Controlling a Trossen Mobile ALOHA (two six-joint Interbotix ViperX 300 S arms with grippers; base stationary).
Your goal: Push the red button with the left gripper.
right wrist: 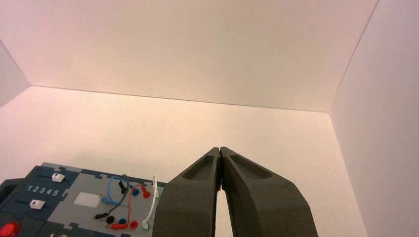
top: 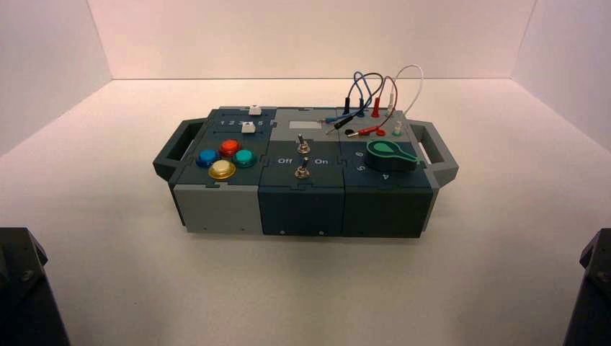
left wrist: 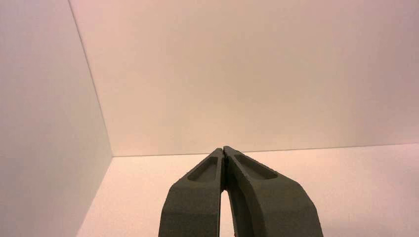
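Observation:
The red button [top: 230, 147] is a glossy dome at the far side of a cluster of four on the box's left part, with the blue [top: 207, 157], green [top: 245, 158] and yellow [top: 222, 169] domes around it. It also shows in the right wrist view [right wrist: 10, 229], at the picture's edge. My left gripper [left wrist: 224, 149] is shut and empty, pointing at the bare white floor and back wall, far from the box. My right gripper [right wrist: 219, 149] is shut and empty, back from the box and to its right.
The box [top: 216, 205] has a handle at each end, two sliders [top: 248, 127], two toggle switches [top: 303, 170] between "Off" and "On", a green knob [top: 390, 154] and looped wires [top: 371, 94]. White walls enclose the floor. Dark arm bases sit at the bottom corners [top: 25, 288].

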